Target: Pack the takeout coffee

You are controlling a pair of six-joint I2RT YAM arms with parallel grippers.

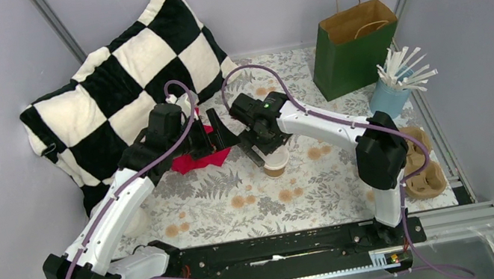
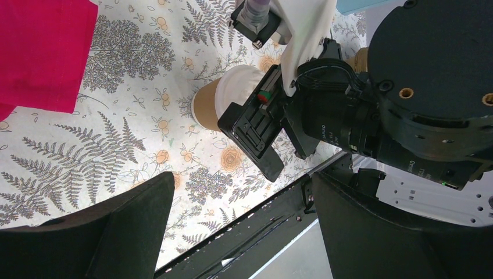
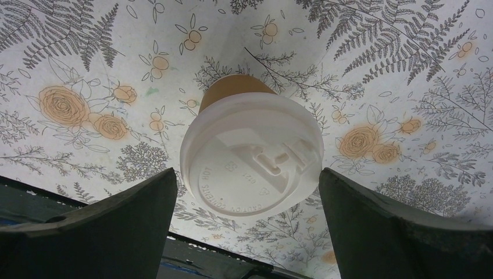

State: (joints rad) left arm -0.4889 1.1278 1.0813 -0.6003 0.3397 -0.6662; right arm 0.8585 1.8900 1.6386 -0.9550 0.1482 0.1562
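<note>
Cup [image 3: 250, 154] stands upright on floral cloth [image 1: 239, 201]. Right gripper [image 3: 247, 180] straddles its lid, jaws spread, with barely any slack either side. Left gripper [image 1: 217, 138] is just beside the right one, jaws wide, crowding the cup's left, over red cloth [image 1: 195, 162]. Bare floral cloth runs from the cup's near side down to the black rail [image 1: 285, 247]: open lane. Pillow [image 1: 121, 85] walls off back-left. Green bag [image 1: 352, 46] stands upright back-right, mouth open upward, with free cloth between it and the cup. Straw holder [image 1: 389, 94] is just beside the bag. Carrier [image 1: 422, 171] sits at the right edge, partly behind the right arm [image 1: 381, 151].
</note>
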